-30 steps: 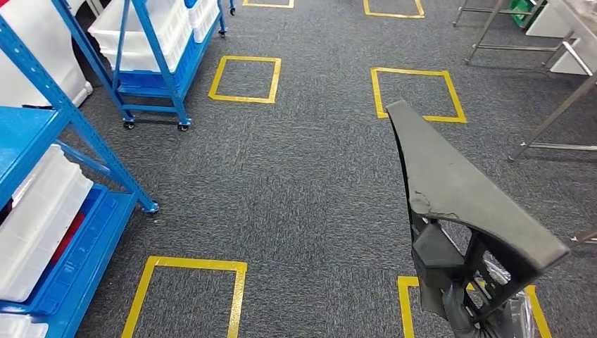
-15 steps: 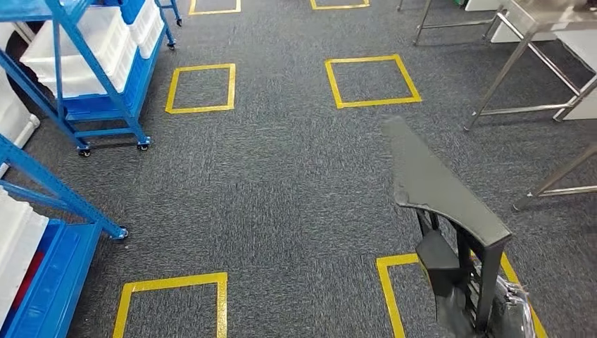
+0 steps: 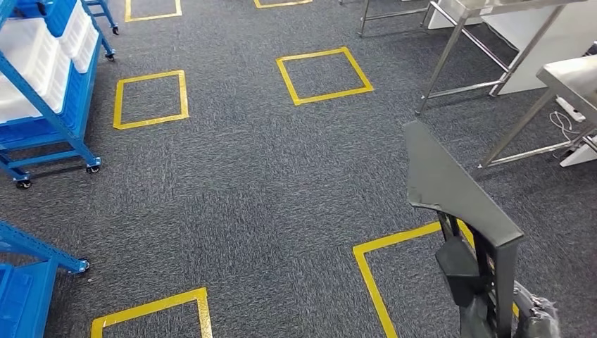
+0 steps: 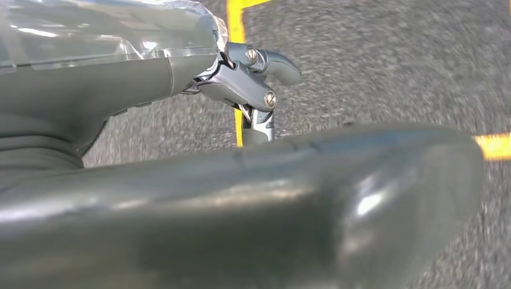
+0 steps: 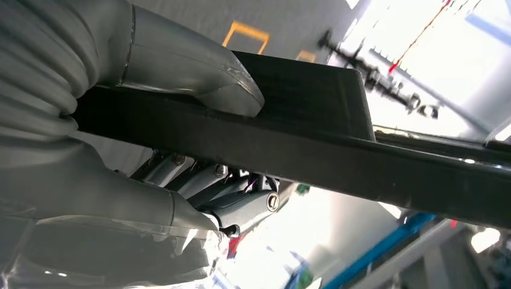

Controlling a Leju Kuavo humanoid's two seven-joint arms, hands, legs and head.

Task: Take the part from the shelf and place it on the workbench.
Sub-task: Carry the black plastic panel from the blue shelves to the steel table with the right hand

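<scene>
Dark grey plastic fills our right hand (image 5: 181,156): the thumb presses on one face of the part (image 3: 450,190) and the darker fingers (image 5: 241,208) curl under the other, so the part is clamped across its flat bar. In the head view it stands up from the lower right, its long flat blade tilted forward over the carpet (image 3: 246,197). Our left hand (image 4: 253,84) hangs over the floor with its fingers curled in and nothing between them; a blurred grey shape close to the camera covers the rest.

We judge the step to be the carry toward the steel workbench (image 3: 570,70) at the upper right, with its legs near the part's tip. To do it well, we keep the grip firm, hold the blade level and clear of the bench legs as we turn, and approach until the top lies under the part before lowering. The blue shelf (image 3: 42,84) stands well apart on the left.
</scene>
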